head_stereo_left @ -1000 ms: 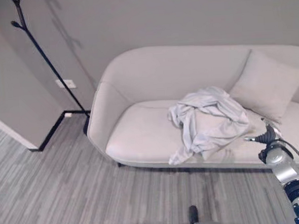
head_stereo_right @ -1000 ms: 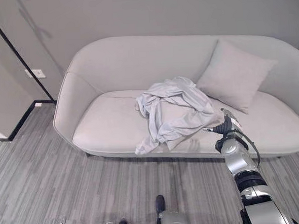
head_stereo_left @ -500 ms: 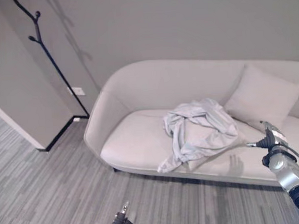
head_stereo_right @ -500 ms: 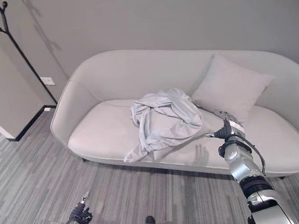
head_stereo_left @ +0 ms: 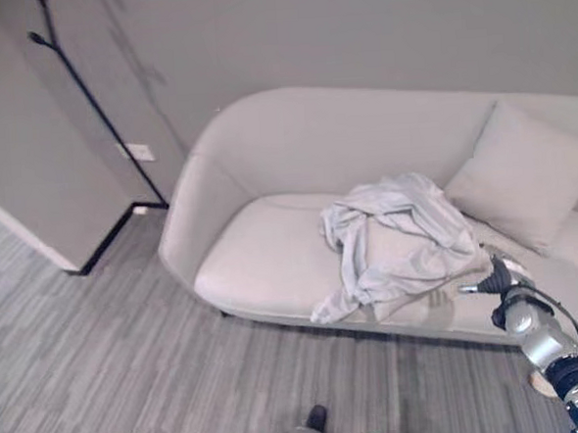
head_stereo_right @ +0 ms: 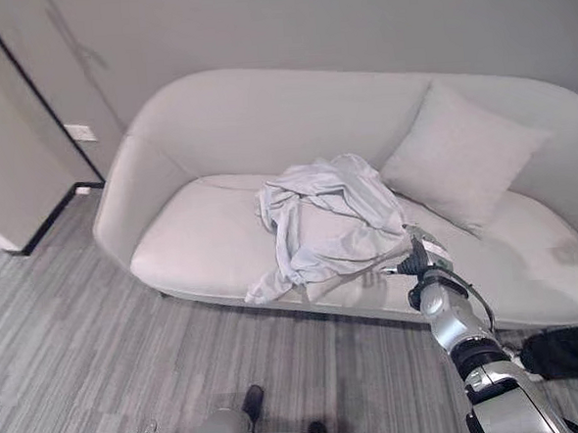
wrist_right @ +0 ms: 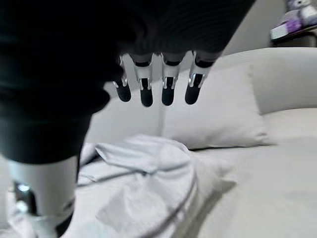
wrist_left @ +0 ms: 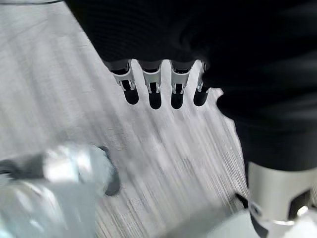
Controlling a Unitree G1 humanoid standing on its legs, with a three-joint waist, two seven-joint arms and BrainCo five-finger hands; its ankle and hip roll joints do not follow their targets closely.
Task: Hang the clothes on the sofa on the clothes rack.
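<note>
Closer now to the clothes (head_stereo_left: pixel 400 234), with the right hand (head_stereo_right: pixel 416 259) brought in at their near edge above the sofa (head_stereo_left: pixel 272 257) seat.

Heaped in a crumpled pile mid-seat, one end trailing over the front lip, just beside the cushion (head_stereo_right: pixel 460 155); nothing lifted yet. Fingers (wrist_right: pixel 146 89) hanging straight and relaxed, gripping nothing, probably kept spread to scoop into the folds. Left hand (wrist_left: pixel 163 84) low over the floor (head_stereo_left: pixel 102 365), also slack and empty. Clothes rack (head_stereo_left: pixel 85 92) standing well apart at the wall, past the sofa's far arm.
</note>
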